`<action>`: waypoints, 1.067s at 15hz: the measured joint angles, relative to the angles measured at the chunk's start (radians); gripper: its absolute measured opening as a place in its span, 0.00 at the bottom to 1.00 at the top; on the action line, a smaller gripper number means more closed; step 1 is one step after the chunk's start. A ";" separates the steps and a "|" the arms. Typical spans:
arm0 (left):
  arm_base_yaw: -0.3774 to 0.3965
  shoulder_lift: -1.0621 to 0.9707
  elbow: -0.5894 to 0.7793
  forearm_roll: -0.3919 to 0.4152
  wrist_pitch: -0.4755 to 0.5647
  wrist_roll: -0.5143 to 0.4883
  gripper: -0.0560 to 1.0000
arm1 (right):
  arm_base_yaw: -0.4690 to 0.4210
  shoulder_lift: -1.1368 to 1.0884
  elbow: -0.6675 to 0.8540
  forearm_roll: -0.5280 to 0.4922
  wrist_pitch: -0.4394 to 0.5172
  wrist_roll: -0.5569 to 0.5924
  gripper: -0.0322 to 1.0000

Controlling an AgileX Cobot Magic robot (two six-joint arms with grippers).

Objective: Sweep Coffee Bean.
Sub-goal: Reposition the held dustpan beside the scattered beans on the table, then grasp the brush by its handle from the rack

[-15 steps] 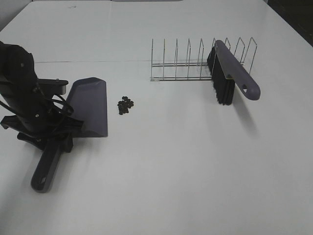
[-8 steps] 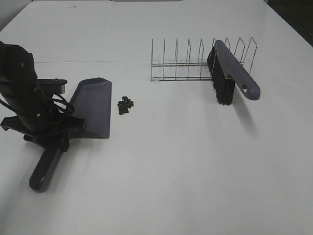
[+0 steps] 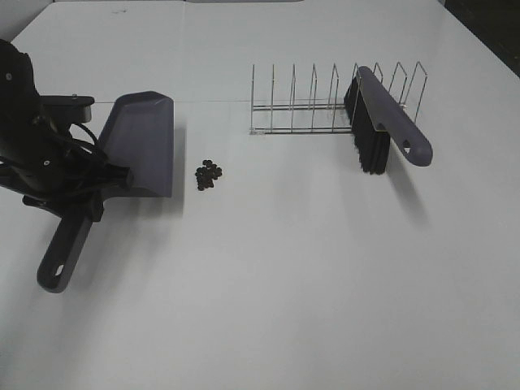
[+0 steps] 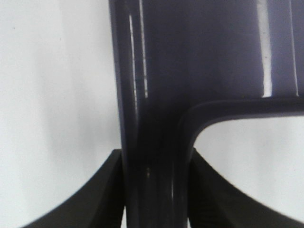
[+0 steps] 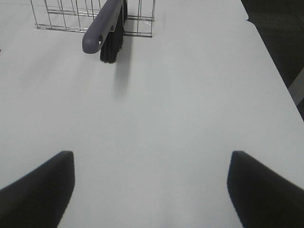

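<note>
Several coffee beans (image 3: 208,174) lie in a small dark pile on the white table (image 3: 268,276). Left of them is the grey-purple dustpan (image 3: 140,145), its long lip turned toward the pile with a gap between. My left gripper (image 3: 88,203) is shut on the dustpan's handle (image 3: 63,253); in the left wrist view the black fingers (image 4: 95,194) clamp the handle (image 4: 154,180) from both sides. The brush (image 3: 382,122) leans in the wire rack (image 3: 309,101) at the back right, bristles down. My right gripper (image 5: 149,190) is open over bare table, well short of the brush (image 5: 105,28).
The wire rack (image 5: 71,14) stands behind the beans and to their right, with several empty slots. The table's right edge (image 5: 270,61) drops to a dark floor. My left arm's cables bunch beside the dustpan.
My left gripper has shut on the dustpan's handle. The dustpan has moved toward the table's far side and a little left, away from the beans. Brush and beans have not moved.
</note>
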 joint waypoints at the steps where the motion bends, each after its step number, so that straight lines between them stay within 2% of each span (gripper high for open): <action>1: 0.000 0.000 0.005 0.001 0.015 0.000 0.38 | 0.000 0.000 0.000 0.000 0.000 0.000 0.78; 6: 0.000 0.000 0.009 0.003 0.024 0.001 0.38 | 0.000 0.000 -0.003 0.000 -0.008 0.000 0.77; 7: 0.000 0.000 0.009 0.003 0.024 0.003 0.38 | 0.000 0.003 -0.012 0.000 -0.048 0.000 0.76; 9: 0.000 0.000 0.009 0.004 0.024 0.003 0.38 | 0.000 0.054 -0.026 0.008 -0.192 0.000 0.76; 10: 0.000 0.000 0.009 0.004 0.024 0.004 0.38 | 0.000 0.179 -0.035 0.043 -0.334 0.000 0.76; 11: 0.000 0.000 0.009 0.004 0.024 0.004 0.38 | 0.000 0.179 -0.035 0.043 -0.334 0.000 0.76; 13: 0.000 0.000 0.009 0.004 0.024 0.024 0.38 | 0.000 0.407 -0.119 0.114 -0.394 -0.028 0.76; 16: 0.000 0.000 0.009 0.004 0.024 0.025 0.38 | 0.000 0.709 -0.325 0.133 -0.399 -0.102 0.76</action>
